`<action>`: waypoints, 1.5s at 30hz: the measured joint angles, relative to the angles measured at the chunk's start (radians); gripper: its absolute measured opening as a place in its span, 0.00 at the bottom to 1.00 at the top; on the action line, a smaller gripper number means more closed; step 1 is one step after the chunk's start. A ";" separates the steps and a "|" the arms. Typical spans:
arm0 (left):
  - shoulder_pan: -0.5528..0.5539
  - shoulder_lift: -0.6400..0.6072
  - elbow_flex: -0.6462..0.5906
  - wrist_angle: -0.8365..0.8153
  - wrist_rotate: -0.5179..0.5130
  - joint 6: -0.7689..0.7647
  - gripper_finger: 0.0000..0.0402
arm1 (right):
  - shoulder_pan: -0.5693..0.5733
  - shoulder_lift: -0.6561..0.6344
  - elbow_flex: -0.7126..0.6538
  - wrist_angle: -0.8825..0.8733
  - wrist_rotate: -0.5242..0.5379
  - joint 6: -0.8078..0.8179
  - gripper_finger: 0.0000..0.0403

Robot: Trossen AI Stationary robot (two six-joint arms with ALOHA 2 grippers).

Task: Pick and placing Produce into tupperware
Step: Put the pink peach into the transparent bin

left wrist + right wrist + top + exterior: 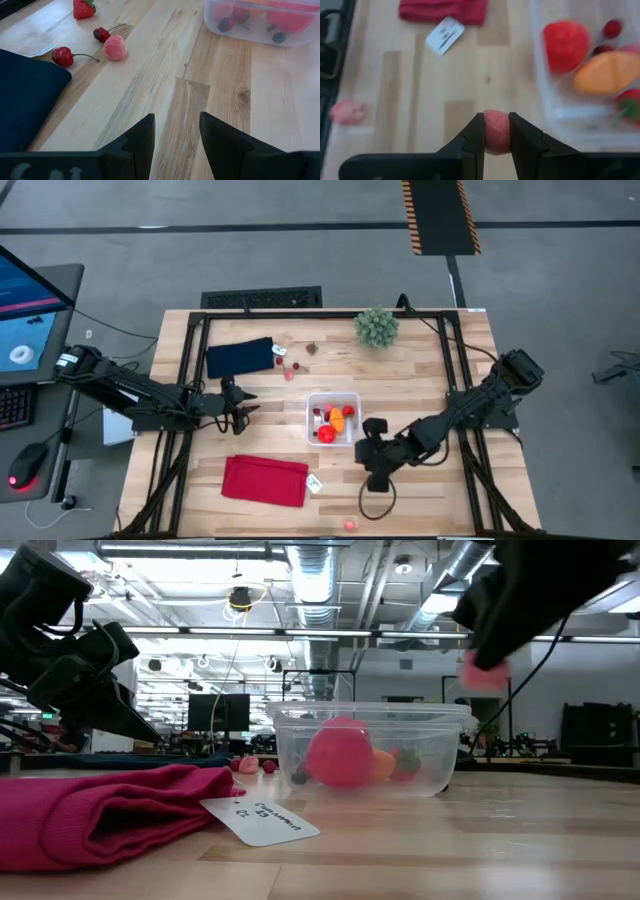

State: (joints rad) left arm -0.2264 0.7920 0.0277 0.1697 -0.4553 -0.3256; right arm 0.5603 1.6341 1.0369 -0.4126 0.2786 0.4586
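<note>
The clear tupperware (333, 420) stands mid-table with a big red piece (566, 45), an orange one (607, 72) and other small produce inside. My right gripper (368, 452) hangs just right of it, above rim height, shut on a small pink piece of produce (496, 131). Farther left, my left gripper (177, 135) is open over bare wood with nothing between its fingers. Loose produce lies on the table: two cherries (64, 55), a pink berry (115, 47), a strawberry (83, 8), and a pink piece (349, 525) near the front edge. My right gripper pinches the small pink piece (496, 125) between its two fingers (476, 135), one on each side. The fingers slant down from the table's right. The piece (487, 675) is lifted clear of the table, beside the tupperware's right wall and above its rim.
A navy cloth (240, 357) lies at the far left and a red cloth (265, 480) with a white tag (314, 484) at the near left. A green spiky plant ball (377, 326) sits at the far edge. Bare wood lies between the tupperware and my left gripper.
</note>
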 joint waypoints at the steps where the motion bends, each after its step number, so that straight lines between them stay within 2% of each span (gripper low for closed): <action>1: 0.000 0.000 0.000 0.000 0.000 0.000 0.36 | -0.014 0.000 0.004 -0.002 0.008 -0.020 0.23; 7: 0.000 0.000 0.000 0.000 0.000 0.000 0.36 | -0.123 0.000 0.014 -0.003 0.023 -0.118 0.23; 13: 0.000 0.000 0.000 0.000 0.000 0.000 0.36 | -0.221 0.000 0.014 0.001 0.071 -0.153 0.24; 20: 0.000 0.000 0.000 0.000 0.000 0.000 0.36 | -0.304 0.006 0.013 0.001 0.060 -0.168 0.29; 34: 0.000 0.000 0.000 0.000 0.000 0.000 0.36 | -0.263 0.006 0.013 0.058 0.036 -0.144 0.59; 39: 0.000 0.000 0.000 0.000 0.000 0.000 0.36 | -0.222 0.006 0.013 0.061 0.036 -0.118 0.61; 45: 0.000 0.000 0.000 0.000 0.000 0.000 0.36 | -0.134 0.006 0.013 0.062 0.037 -0.068 0.58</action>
State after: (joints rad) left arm -0.2260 0.7918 0.0277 0.1696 -0.4553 -0.3256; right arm 0.4262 1.6402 1.0500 -0.3505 0.3152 0.3904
